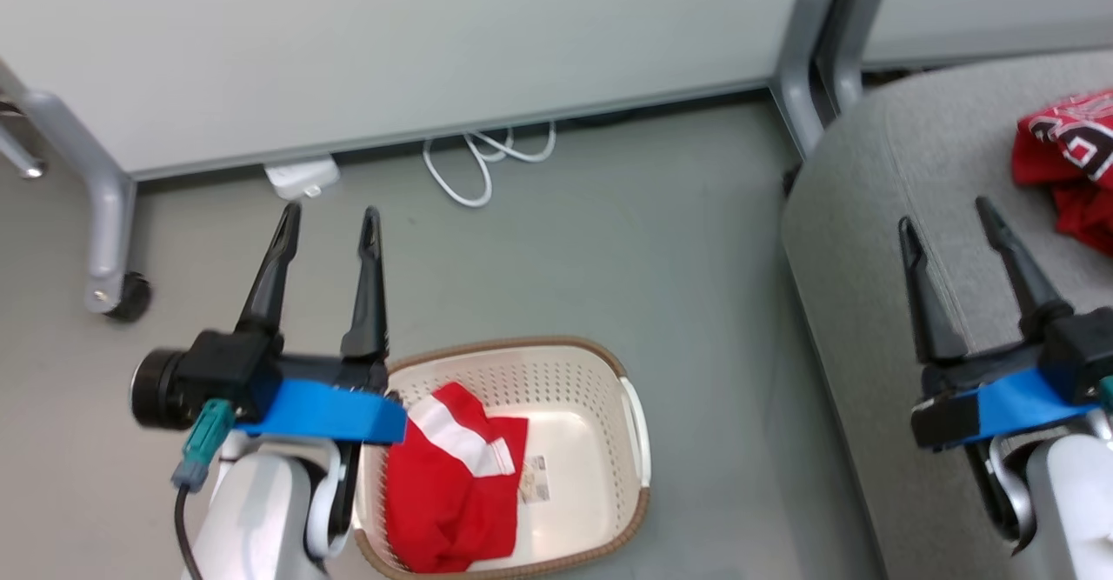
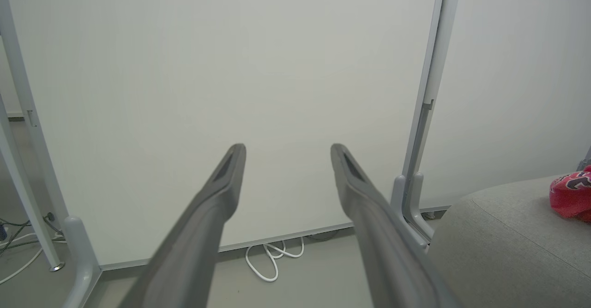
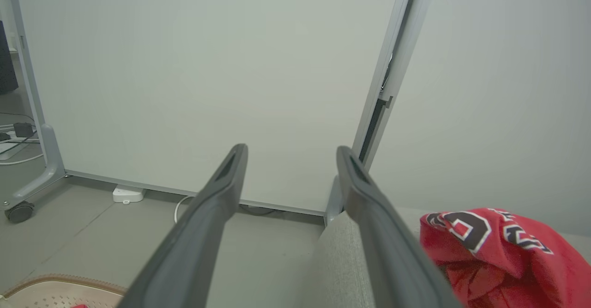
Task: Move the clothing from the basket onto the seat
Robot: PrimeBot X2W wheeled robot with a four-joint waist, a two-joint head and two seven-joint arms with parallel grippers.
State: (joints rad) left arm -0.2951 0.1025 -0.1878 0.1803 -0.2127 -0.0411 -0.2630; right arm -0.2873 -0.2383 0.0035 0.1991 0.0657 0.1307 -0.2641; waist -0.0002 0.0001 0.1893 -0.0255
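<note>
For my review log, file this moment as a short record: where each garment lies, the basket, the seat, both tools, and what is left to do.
in basket: striped red garment, crumpled at the left end of the basket
on seat: lettered red jersey, bunched on the seat
basket place: on the floor, left of the seat
left tool: open, empty, by the basket's left edge
right tool: open, empty, over the seat, apart from the jersey
left to do: lettered jersey not yet moved
</note>
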